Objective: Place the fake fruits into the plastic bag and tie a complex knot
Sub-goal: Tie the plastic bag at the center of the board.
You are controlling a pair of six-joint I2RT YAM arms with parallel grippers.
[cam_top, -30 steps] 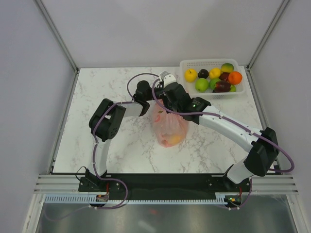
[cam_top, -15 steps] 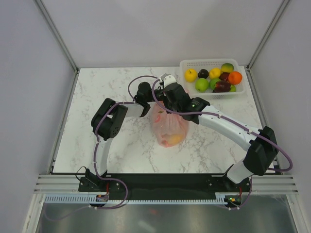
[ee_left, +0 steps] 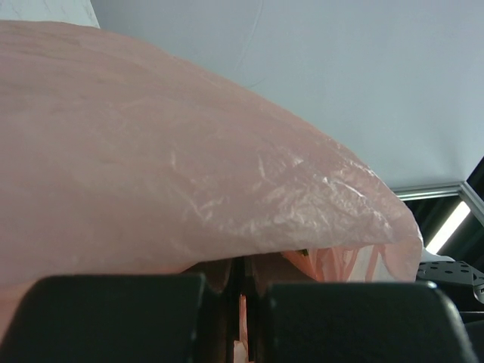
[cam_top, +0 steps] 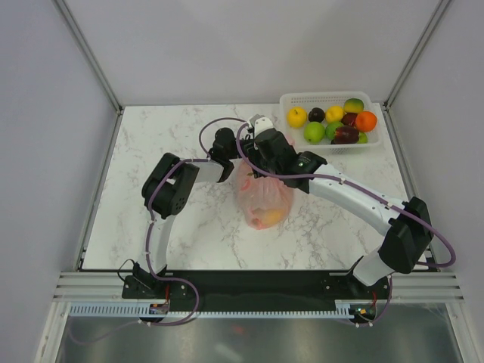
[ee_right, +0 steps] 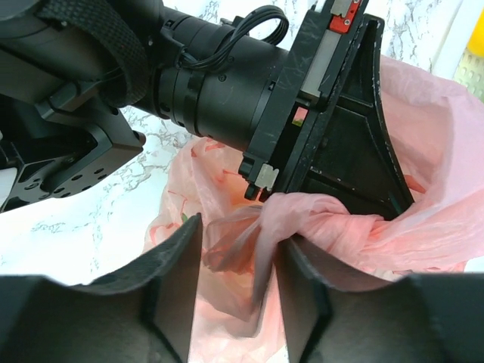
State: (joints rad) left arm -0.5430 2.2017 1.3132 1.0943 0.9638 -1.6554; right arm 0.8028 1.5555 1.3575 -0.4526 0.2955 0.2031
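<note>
1. A small red and white label [ee_right: 344,13] sits on the left gripper's black body at the top of the right wrist view. Its writing is too small to read.
2. The table [cam_top: 166,136] is white marble-patterned with grey veins. Plain pale grey walls [cam_top: 249,45] enclose it, with metal frame posts [cam_top: 87,53] running up the corners.
3. The plastic bag [cam_top: 263,198], pink and crinkly, lies at the centre of the overhead view. Both arms meet at its upper end.
4. Yellow and orange shapes show through the bag's lower end.
5. The left gripper [ee_left: 243,283] is pressed together, with a sliver of pink film pinched in the thin slit between its black fingers. The bag's skin fills most of the left wrist view above them.
6. The right gripper [ee_right: 240,234] has its fingers spread. A twisted strand of the bag lies between them and runs right into the left gripper's jaws.
7. A white lattice basket [cam_top: 325,95] stands in the table's upper right corner, right beside the bag's upper end.
8. The basket holds fake fruits [cam_top: 333,121] in yellow, green, orange, red and dark purple.
</note>
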